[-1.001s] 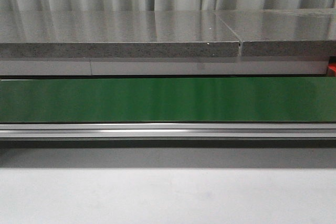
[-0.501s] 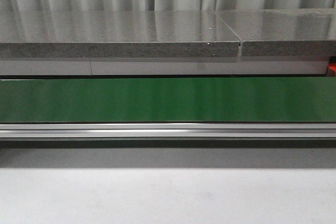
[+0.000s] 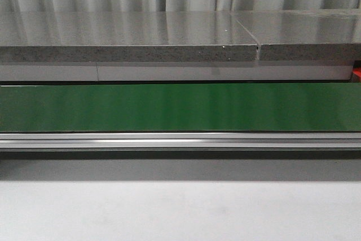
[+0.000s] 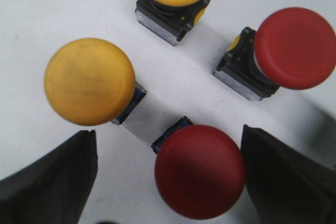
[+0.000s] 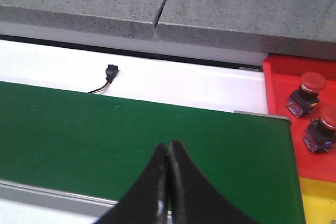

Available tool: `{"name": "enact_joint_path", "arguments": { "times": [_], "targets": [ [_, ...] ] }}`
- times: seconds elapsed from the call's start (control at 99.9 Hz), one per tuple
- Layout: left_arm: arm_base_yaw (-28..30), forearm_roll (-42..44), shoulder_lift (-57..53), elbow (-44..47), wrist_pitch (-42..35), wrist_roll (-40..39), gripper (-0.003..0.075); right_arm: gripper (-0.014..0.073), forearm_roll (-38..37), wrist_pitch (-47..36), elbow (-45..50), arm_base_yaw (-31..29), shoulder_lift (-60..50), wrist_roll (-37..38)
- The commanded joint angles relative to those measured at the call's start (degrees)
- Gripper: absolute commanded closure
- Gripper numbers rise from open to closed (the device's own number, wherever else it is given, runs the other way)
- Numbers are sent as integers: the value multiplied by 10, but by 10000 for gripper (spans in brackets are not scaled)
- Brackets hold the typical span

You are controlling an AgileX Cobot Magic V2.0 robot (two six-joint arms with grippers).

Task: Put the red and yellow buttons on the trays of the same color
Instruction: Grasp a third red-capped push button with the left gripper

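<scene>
Left gripper (image 4: 168, 182) fingers spread wide; right gripper (image 5: 168, 182) fingers pressed together.

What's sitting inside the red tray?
Two red buttons stand in the red tray, each on a dark base. The tray runs off the picture's edge, so anything farther along is hidden.

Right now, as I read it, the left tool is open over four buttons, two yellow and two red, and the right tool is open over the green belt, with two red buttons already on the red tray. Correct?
One error: the right tool is shut, fingers pressed together over the green belt, as the right wrist view shows. The rest holds.
</scene>
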Motion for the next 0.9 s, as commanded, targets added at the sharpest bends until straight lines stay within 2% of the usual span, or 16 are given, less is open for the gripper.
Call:
{"name": "enact_joint_path", "arguments": {
  "times": [0.0, 0.06, 0.15, 0.32, 0.451, 0.891],
  "targets": [
    [2, -5, -17, -19, -18, 0, 182, 662, 8, -39, -15, 0, -2, -6],
    [2, -5, -13, -19, -20, 0, 217, 662, 8, -39, -15, 0, -2, -6],
    [2, -5, -11, -19, -20, 0, 316, 662, 8, -39, -15, 0, -2, -6],
    [2, -5, -11, -19, -24, 0, 580, 662, 8, -39, -15, 0, -2, -6],
    [-3, -7, -19, -19, -14, 0, 739, 662, 8, -39, -15, 0, -2, -6],
    [-77, -7, -161, -24, 56, 33, 739, 662, 8, -39, -15, 0, -2, -6]
  ]
}}
